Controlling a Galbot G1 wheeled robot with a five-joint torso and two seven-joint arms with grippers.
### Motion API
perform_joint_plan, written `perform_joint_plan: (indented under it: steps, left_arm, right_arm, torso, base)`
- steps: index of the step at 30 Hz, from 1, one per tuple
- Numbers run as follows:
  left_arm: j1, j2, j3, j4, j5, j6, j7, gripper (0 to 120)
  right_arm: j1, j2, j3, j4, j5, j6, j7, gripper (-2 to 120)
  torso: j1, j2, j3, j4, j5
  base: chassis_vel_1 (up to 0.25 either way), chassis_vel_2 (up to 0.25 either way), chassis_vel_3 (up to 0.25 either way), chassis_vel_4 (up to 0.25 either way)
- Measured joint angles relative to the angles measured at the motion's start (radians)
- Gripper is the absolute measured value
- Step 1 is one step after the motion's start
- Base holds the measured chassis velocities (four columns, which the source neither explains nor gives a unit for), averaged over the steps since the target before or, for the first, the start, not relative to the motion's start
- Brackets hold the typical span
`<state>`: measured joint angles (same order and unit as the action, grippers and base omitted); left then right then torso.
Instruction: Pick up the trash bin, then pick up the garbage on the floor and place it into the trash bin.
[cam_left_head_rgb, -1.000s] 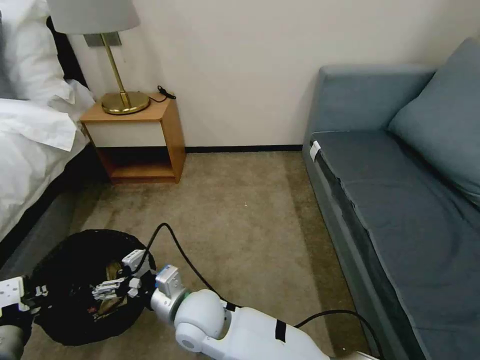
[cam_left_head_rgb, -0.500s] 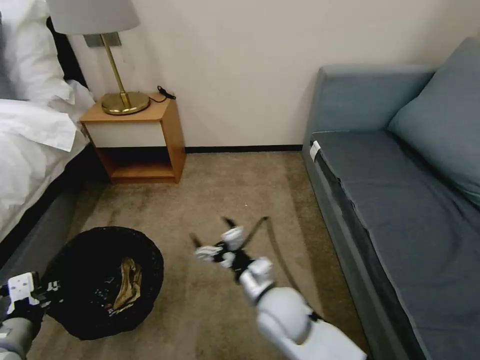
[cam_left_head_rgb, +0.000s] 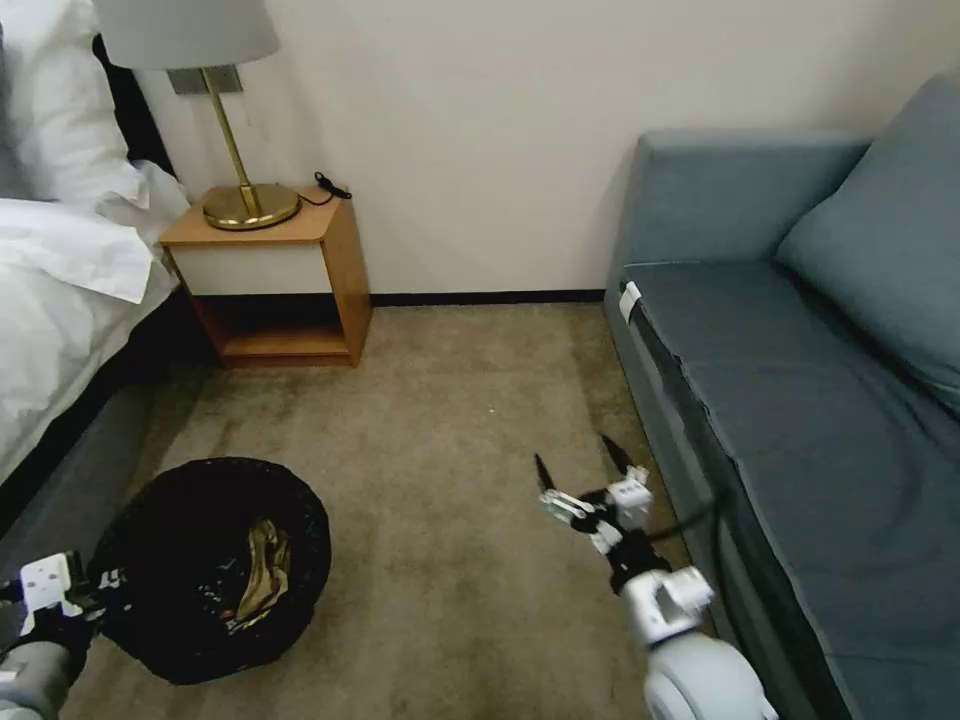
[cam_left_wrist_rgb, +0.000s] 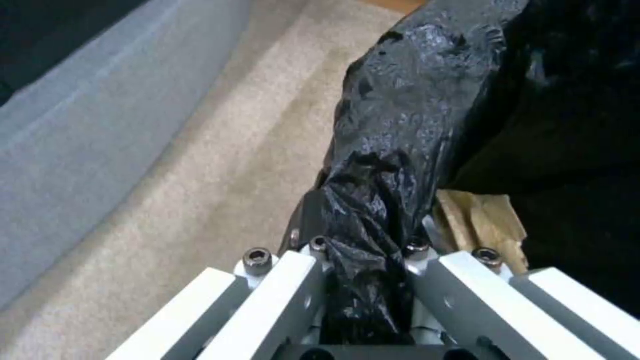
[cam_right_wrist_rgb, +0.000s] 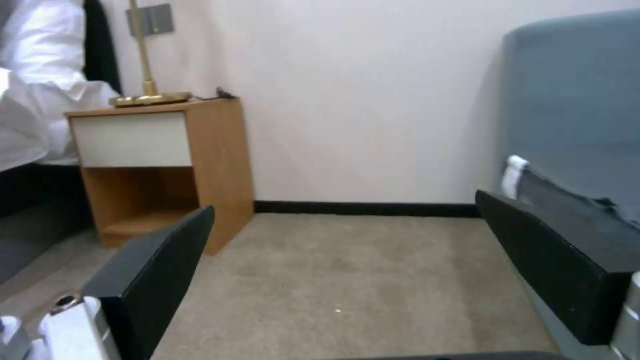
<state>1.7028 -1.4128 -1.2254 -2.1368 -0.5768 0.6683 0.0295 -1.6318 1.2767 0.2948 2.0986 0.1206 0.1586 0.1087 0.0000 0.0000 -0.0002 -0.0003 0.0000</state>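
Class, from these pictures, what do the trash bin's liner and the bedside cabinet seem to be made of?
The trash bin liner looks like thin glossy black plastic film: it crinkles and glints where the left gripper pinches it. The bedside cabinet looks like matte wood or wood-look laminate, honey-brown, with a pale drawer front.

The floor is soft tan carpet, and it runs back to a plain cream wall with a dark strip along the bottom. On the left is a bed with white sheets, and next to it sits a small wooden night table with a gold lamp on top and an open shelf below. On the right is a blue-gray sofa with a big cushion leaning on its back.
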Motion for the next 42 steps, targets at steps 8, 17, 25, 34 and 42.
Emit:
perform_joint_plan:
  steps: [8,17,25,34,42]
  left_arm:
    - [-0.020,0.005,-0.040,0.081,-0.069,-0.001,-0.016,3]
    - [-0.059,0.004,-0.026,0.154,-0.160,0.026,-0.050,3]
    - [-0.069,0.000,-0.021,0.178,-0.165,0.064,-0.077,19]
    - [-0.053,-0.004,-0.037,0.177,-0.122,0.058,-0.076,49]
    - [0.009,-0.029,-0.066,0.064,0.008,-0.004,-0.024,79]
  right_arm:
    - [-0.006,0.006,0.001,0.004,-0.001,0.002,-0.001,100]
    - [-0.001,0.006,-0.005,0.003,0.000,0.000,0.000,100]
    - [0.002,0.005,-0.007,0.001,0.002,-0.002,0.000,100]
    - [0.003,0.005,-0.008,0.000,0.003,-0.003,0.000,100]
    - [0.003,0.005,-0.009,-0.001,0.003,-0.004,0.001,100]
  torso:
    - [0.000,0.000,0.000,0.0005,0.0000]
    - [0.000,0.000,0.000,0.0003,-0.0001]
    - [0.000,0.000,0.000,0.0003,0.0003]
    - [0.000,0.000,0.000,0.0003,0.0000]
    - [0.000,0.000,0.000,0.0004,0.0000]
  base:
    - [0.000,0.000,0.000,0.000]
    - [0.000,0.000,0.000,0.000]
    - [0.000,0.000,0.000,0.000]
    - [0.000,0.000,0.000,0.000]
    - [0.000,0.000,0.000,0.000]
